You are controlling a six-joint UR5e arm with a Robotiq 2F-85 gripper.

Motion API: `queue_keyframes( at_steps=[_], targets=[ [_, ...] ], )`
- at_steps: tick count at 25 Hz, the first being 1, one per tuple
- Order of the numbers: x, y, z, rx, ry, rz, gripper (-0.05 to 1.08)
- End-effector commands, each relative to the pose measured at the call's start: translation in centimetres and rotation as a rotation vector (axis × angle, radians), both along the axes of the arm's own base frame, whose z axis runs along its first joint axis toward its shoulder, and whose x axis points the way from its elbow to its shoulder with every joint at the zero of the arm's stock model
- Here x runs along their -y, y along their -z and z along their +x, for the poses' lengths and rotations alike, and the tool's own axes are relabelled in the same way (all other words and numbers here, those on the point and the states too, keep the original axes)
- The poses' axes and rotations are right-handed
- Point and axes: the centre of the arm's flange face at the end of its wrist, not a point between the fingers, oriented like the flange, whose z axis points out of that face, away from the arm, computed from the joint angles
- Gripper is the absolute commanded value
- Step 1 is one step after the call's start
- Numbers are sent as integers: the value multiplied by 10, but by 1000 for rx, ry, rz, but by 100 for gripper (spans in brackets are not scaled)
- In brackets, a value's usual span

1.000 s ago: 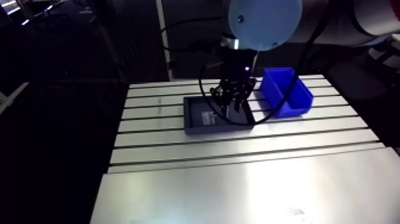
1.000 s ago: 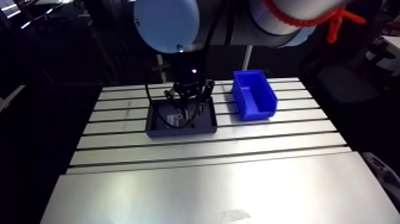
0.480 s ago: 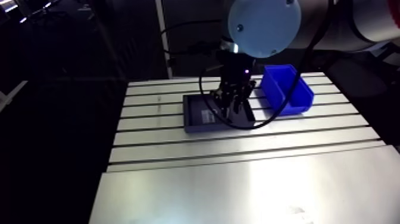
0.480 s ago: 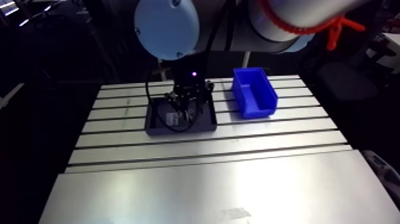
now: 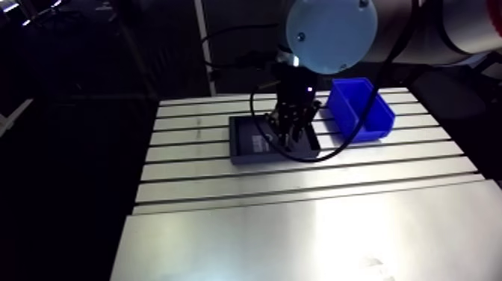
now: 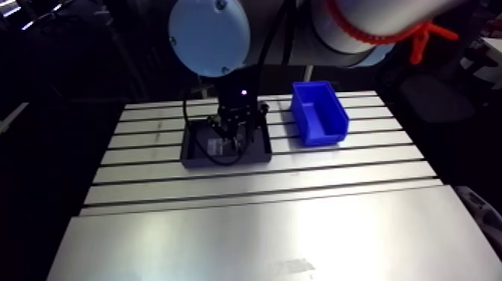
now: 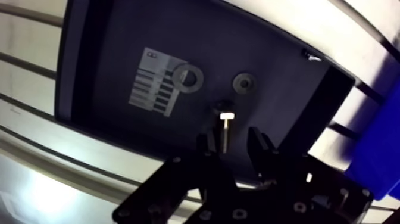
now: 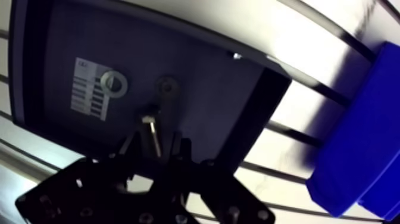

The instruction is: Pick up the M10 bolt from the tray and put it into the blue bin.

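Observation:
The M10 bolt (image 7: pixel 225 126) lies on the floor of the dark tray (image 7: pixel 113 53), its bright head pointing away from the gripper. My gripper (image 7: pixel 231 140) is low in the tray and open. One finger is on each side of the bolt's shank. The bolt sits close to one finger (image 7: pixel 205 148), with a gap to the other. In the arm view the gripper (image 6: pixel 233 138) stands inside the tray (image 6: pixel 196 153). The blue bin (image 6: pixel 320 113) stands on the table just right of the tray, with nothing visible inside.
A flat washer (image 7: pixel 187 76) lies on a white label (image 7: pixel 152 89) ahead of the bolt. Beside the washer lies a darker round part (image 7: pixel 244 82). The slotted aluminium table (image 6: pixel 261 224) stretches toward the camera.
The gripper has sunk lower into the tray, and its fingers look closer together than earlier. The arm camera has shifted slightly. The tray and bin have stayed put.

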Motion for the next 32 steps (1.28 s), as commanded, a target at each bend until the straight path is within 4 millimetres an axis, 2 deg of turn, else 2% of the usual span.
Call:
queue_keyframes(
  at_steps=[1, 32],
  targets=[
    [0, 5, 1, 0, 1, 0, 60],
    [2, 6, 3, 5, -2, 0, 66]
  ],
)
